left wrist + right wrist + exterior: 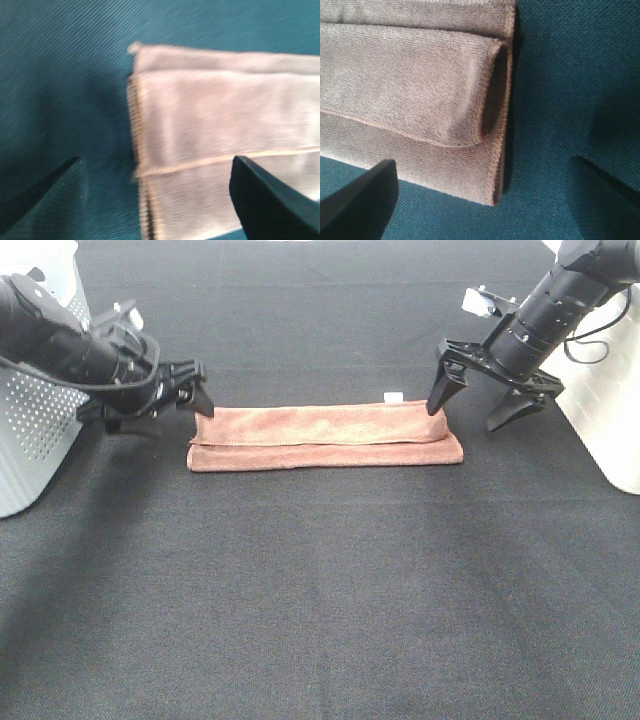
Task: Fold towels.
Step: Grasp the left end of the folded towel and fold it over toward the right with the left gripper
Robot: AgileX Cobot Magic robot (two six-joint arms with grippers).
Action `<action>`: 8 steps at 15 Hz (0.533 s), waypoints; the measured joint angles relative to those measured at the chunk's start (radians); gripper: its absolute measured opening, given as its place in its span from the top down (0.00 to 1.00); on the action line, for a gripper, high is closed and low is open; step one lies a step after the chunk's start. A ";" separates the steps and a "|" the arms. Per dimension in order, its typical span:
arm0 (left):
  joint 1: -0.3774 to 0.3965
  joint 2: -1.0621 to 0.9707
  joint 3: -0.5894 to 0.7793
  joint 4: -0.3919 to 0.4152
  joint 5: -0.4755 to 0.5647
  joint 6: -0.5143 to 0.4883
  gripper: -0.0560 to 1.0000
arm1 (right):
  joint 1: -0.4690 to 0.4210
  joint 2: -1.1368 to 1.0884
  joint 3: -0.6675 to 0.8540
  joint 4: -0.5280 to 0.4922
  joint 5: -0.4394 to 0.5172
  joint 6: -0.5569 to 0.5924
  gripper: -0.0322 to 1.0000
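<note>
The terracotta towel [325,437] lies folded into a long narrow strip across the middle of the dark table, with a small white tag [394,396] at its far right edge. My left gripper [190,387] is open, just above the strip's left end. My right gripper [478,398] is open wide, just above the strip's right end. The left wrist view shows the towel's left end [220,150] with layered hems between my open fingers. The right wrist view shows the towel's right end [420,100] with a rolled fold, between my open fingers.
A white perforated basket [35,430] stands at the left edge behind my left arm. A white container [610,410] stands at the right edge. The table is covered by a dark cloth [320,600].
</note>
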 joint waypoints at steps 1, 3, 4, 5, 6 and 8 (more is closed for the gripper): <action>0.000 0.014 -0.007 0.000 0.001 -0.005 0.24 | 0.000 0.000 0.000 -0.006 0.001 0.000 0.15; 0.001 0.063 -0.058 -0.028 0.030 -0.011 0.24 | 0.000 0.000 0.000 -0.010 0.001 0.000 0.15; 0.001 0.083 -0.090 -0.034 0.055 -0.011 0.24 | 0.000 0.000 0.000 -0.011 0.001 0.000 0.15; 0.001 0.106 -0.132 -0.044 0.090 -0.011 0.24 | 0.000 0.000 0.000 -0.011 0.000 0.000 0.15; 0.001 0.132 -0.173 -0.070 0.128 -0.011 0.24 | 0.000 0.000 0.000 -0.011 0.000 0.000 0.15; 0.001 0.198 -0.269 -0.121 0.216 -0.045 0.31 | 0.000 0.000 0.000 -0.011 -0.007 0.000 0.15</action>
